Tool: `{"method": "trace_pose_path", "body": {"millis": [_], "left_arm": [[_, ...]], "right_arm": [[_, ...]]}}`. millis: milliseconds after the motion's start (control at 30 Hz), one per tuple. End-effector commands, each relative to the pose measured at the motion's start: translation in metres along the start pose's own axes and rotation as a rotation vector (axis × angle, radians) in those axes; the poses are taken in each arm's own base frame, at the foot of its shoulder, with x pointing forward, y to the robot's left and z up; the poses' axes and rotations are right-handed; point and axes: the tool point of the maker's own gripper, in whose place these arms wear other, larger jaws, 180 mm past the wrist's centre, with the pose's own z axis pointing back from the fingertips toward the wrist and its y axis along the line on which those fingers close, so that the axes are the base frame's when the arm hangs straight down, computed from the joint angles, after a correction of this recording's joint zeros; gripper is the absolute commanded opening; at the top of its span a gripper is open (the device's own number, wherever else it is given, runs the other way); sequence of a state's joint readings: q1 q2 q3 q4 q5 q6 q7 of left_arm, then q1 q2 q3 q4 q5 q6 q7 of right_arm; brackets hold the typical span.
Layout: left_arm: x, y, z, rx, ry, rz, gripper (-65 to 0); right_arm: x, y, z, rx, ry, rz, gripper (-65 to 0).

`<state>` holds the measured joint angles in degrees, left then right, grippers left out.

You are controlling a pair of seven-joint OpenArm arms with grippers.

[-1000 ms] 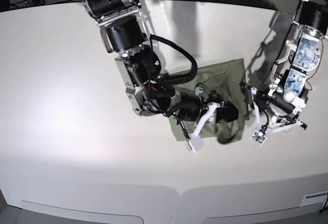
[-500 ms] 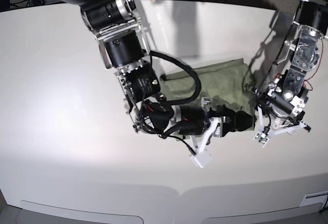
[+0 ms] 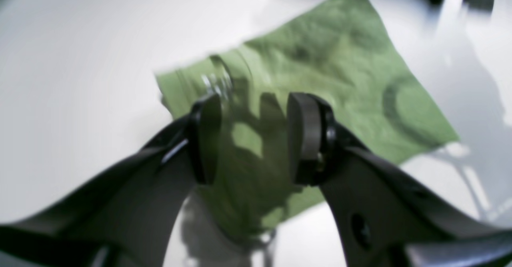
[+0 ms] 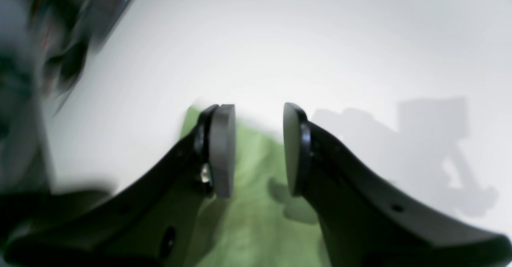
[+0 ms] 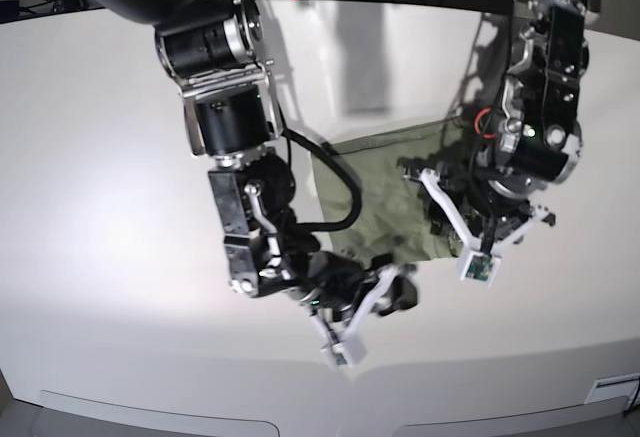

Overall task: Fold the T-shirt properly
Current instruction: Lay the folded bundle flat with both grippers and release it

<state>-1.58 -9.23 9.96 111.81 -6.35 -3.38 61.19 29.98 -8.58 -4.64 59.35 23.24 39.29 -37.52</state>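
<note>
A smooth white table (image 5: 110,157) carries everything, glossy enough to show glare and the arms' shadows. The only thing lying on it is the T-shirt (image 5: 385,192), a wrinkled olive-green cloth folded into a rough rectangle and spread flat. It stretches ahead of and beneath the left jaws, and under the right jaws, its edge just beyond their tips.

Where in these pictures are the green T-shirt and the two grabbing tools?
Wrinkled sage-green cotton T-shirt (image 3: 340,75): left wrist view, flat cloth.
Left tool (image 3: 252,139): left wrist view, gap between its black pads.
Right tool (image 4: 258,151): right wrist view, gap between its pads.
</note>
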Motion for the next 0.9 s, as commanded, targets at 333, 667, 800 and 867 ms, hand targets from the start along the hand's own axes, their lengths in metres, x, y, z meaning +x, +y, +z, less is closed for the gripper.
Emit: {"method": "trace_pose_path", "body": {"millis": [333,667,800,867], "left_arm": [[-0.021,-0.031,0.008,-0.077,-0.027,0.174,-39.7],[-0.070,-0.049,-0.012,-0.113,0.065,0.249,-39.7],[-0.100,-0.052,-0.036,-0.125,0.153,0.243,-39.7],[-0.101,-0.049,-0.044,-0.122,0.169,0.238,-39.7]], "right_arm": [[0.004,-0.045,-0.004,-0.088,0.031,-0.005,-44.6],[-0.040,-0.069,-0.007,-0.127,0.181,-0.032,-44.6],[-0.065,-0.072,-0.002,-0.135,0.239,0.009,-44.6],[-0.083,-0.073,0.000,-0.135,0.283,0.036,-44.6]]}}
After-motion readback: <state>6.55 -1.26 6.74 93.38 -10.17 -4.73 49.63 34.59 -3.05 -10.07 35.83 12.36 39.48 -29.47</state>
